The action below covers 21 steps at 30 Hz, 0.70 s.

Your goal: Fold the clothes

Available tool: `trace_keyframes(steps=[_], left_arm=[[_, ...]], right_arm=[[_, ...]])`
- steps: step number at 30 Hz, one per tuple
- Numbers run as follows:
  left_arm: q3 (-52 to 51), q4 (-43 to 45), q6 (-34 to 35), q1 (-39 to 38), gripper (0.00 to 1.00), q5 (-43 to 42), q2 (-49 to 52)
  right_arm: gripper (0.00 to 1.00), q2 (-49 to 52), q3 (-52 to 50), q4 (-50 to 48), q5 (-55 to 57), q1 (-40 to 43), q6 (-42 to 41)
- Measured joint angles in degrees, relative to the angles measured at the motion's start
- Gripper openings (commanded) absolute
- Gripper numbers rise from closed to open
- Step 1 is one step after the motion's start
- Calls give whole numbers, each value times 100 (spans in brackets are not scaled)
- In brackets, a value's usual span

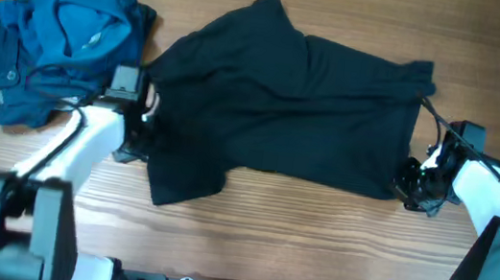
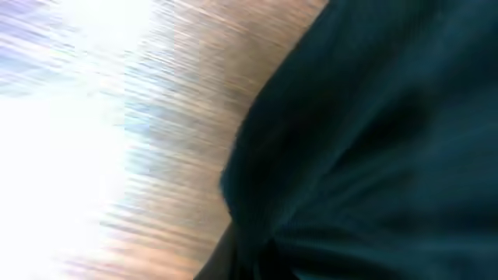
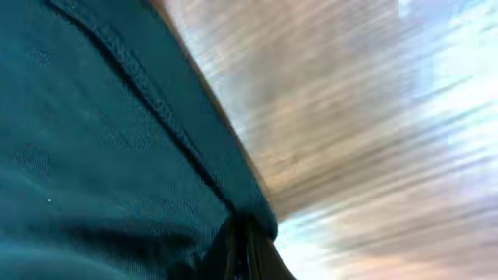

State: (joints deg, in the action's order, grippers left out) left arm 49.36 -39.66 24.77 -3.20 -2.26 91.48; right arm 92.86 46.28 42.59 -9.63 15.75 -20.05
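The dark T-shirt (image 1: pixel 283 106) lay spread on the wooden table (image 1: pixel 297 224), the right gripper (image 1: pixel 409 185) clamped on its hem and the left gripper (image 1: pixel 134 139) at the opposite edge, grip impossible to tell, seemingly so both ends could lift together for folding

left arm (image 1: pixel 75 143) white | right arm (image 1: pixel 482 186) white | joints (image 1: pixel 125 84) black

black shirt (image 1: pixel 293 107) | blue clothes (image 1: pixel 60 38) | brown wood-grain table (image 1: pixel 315 236) | white arms (image 1: pixel 76 141)

Black shirt (image 1: pixel 293 107) fills centre, blue pile (image 1: pixel 60 38) far left; near table (image 1: pixel 316 226) bare.
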Motion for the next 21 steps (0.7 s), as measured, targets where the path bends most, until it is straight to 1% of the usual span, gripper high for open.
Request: trace_keyframes(steps=[4, 5, 9, 13, 14, 15, 16, 17, 18, 19, 20, 21], left_arm=[[195, -717, 22, 144, 4, -164, -979], [205, -881, 28, 144, 4, -243, -1084], [208, -1331, 61, 144, 4, -691, -1204], [219, -1777, 66, 111, 4, -861, -1204], [219, -1836, 70, 63, 8, -901, -1204], [219, -1902, 81, -70, 16, -962, -1204], [219, -1919, 83, -232, 31, -999, -1204], [219, -1928, 92, -393, 49, -1023, -1204], [219, -1941, 107, -527, 57, -1038, -1204], [223, -1996, 114, -667, 63, -1060, -1204], [247, -2090, 98, -776, 65, -1075, -1207], [273, -2140, 129, -848, 67, -1080, -1207]], right_arm=[[4, -87, 203, 614, -68, 107, -160], [4, -160, 221, 787, -79, 192, -164], [4, -424, 232, 1209, -83, 592, -179], [4, -734, 234, 1593, -85, 839, -177], [4, -833, 232, 1665, -87, 876, -179], [4, -962, 232, 1696, -85, 909, -179], [4, -1102, 232, 1729, -85, 922, -179], [14, -1272, 232, 1805, -85, 922, -181], [22, -1438, 232, 1860, -85, 922, -181], [27, -1561, 232, 1912, -83, 922, -203], [37, -1692, 232, 1941, -85, 922, -227], [54, -1744, 232, 1976, -83, 922, -219]])
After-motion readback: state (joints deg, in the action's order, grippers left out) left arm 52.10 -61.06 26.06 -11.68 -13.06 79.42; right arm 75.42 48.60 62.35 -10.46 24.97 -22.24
